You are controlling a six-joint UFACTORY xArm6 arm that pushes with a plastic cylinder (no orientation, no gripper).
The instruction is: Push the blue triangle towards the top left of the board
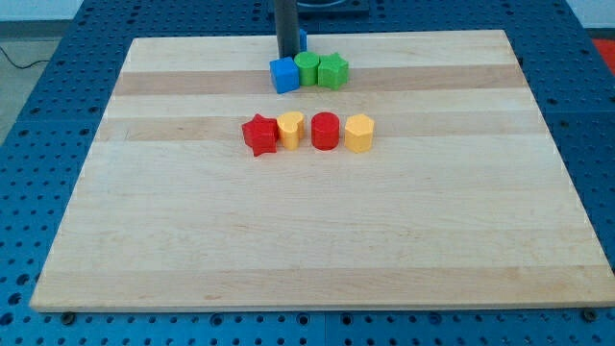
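A blue cube (284, 75) touches two green blocks (307, 68) (332, 70); below, red and yellow blocks alternate.

Board (317, 231) pale wood, visible grain, smooth matt; blocks look plastic; rod (287, 27) dark, matt.

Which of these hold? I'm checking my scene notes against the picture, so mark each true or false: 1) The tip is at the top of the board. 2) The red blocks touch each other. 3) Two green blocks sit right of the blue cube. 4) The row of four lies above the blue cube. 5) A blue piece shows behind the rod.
1) True: my tip is near the view's top, just above the blue cube.
2) False: a yellow block sits between the red star and the red cylinder.
3) True: a green cylinder, then a green star.
4) False: it lies below.
5) True: a blue piece, mostly hidden; shape unclear.
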